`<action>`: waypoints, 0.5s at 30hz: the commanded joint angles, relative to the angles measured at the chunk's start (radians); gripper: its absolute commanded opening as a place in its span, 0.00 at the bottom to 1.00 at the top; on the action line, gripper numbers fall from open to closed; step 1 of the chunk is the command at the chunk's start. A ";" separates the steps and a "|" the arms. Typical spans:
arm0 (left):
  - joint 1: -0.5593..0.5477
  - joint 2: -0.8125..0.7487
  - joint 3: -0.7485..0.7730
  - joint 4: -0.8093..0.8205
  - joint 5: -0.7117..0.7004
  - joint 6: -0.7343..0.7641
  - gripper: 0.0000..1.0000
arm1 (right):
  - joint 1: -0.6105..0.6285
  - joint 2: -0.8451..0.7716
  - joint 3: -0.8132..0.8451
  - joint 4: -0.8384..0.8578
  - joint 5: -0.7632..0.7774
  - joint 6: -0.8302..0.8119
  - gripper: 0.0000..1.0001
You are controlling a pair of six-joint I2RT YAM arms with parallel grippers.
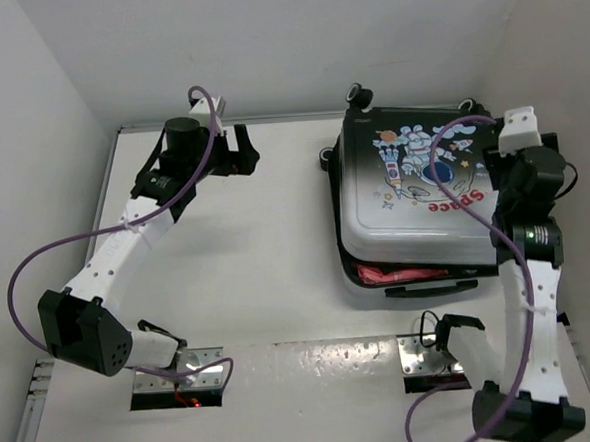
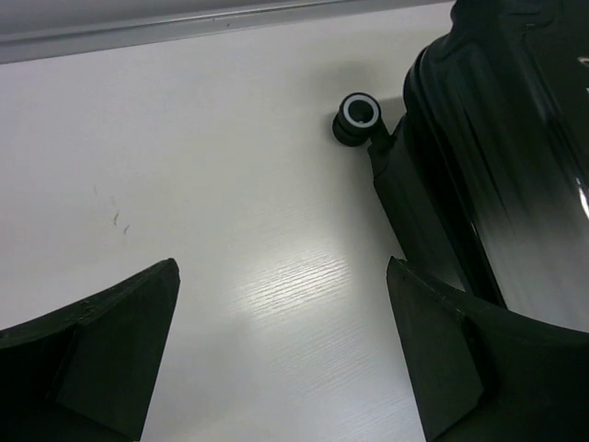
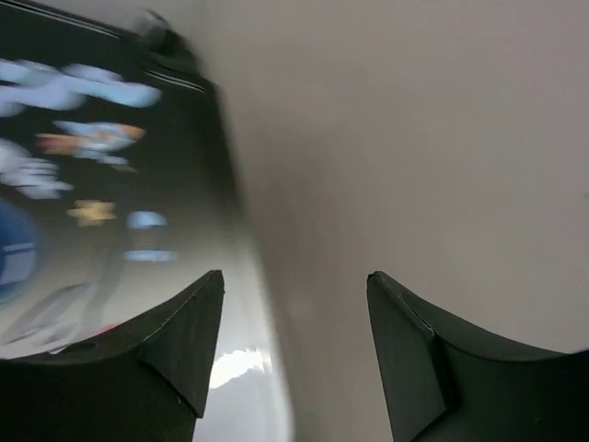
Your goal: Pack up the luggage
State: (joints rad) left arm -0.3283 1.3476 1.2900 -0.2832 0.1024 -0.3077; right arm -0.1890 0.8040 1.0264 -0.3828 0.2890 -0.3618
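Note:
The luggage (image 1: 414, 204) lies flat at the right of the table, with its astronaut-printed lid lowered almost shut. A red item (image 1: 393, 273) shows in the gap at its near edge. My right gripper (image 1: 499, 168) hangs over the lid's right edge. In the blurred right wrist view it (image 3: 294, 276) is open, with the luggage (image 3: 110, 184) under the left finger and nothing clamped. My left gripper (image 1: 246, 149) is at the back of the table, left of the luggage. It (image 2: 281, 267) is open over bare table, facing the dark shell (image 2: 497, 157) and a wheel (image 2: 357, 112).
White walls close in the table at the back and on both sides; the right wall (image 3: 414, 138) is close to my right gripper. Two metal plates (image 1: 181, 373) (image 1: 424, 358) sit at the near edge by the arm bases.

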 commanded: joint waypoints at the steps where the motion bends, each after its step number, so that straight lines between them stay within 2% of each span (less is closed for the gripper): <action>1: 0.015 -0.041 -0.023 0.018 -0.020 0.001 1.00 | -0.098 0.058 0.003 0.237 0.164 -0.117 0.63; 2: 0.015 -0.051 -0.023 0.018 -0.020 0.001 1.00 | -0.175 0.095 0.021 0.239 0.161 -0.109 0.63; 3: 0.015 -0.051 -0.023 0.018 -0.020 0.001 1.00 | -0.203 0.116 0.029 0.237 0.160 -0.079 0.63; 8: 0.034 -0.051 -0.032 0.018 -0.020 0.001 1.00 | -0.421 0.253 0.067 0.156 -0.016 -0.013 0.62; 10: 0.034 -0.051 -0.032 0.018 -0.020 0.001 1.00 | -0.484 0.296 0.075 0.046 -0.194 0.009 0.62; 12: 0.043 -0.051 -0.032 0.018 -0.010 -0.010 1.00 | -0.523 0.311 0.054 -0.035 -0.284 0.020 0.60; 13: 0.054 -0.051 -0.043 0.018 0.002 -0.022 1.00 | -0.550 0.317 0.040 -0.060 -0.404 0.005 0.60; 15: 0.063 -0.051 -0.043 0.027 0.014 -0.034 1.00 | -0.555 0.334 -0.004 -0.106 -0.457 -0.011 0.60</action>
State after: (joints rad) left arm -0.2909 1.3327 1.2545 -0.2890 0.0929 -0.3164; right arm -0.7322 1.1297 1.0466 -0.3897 0.0437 -0.3748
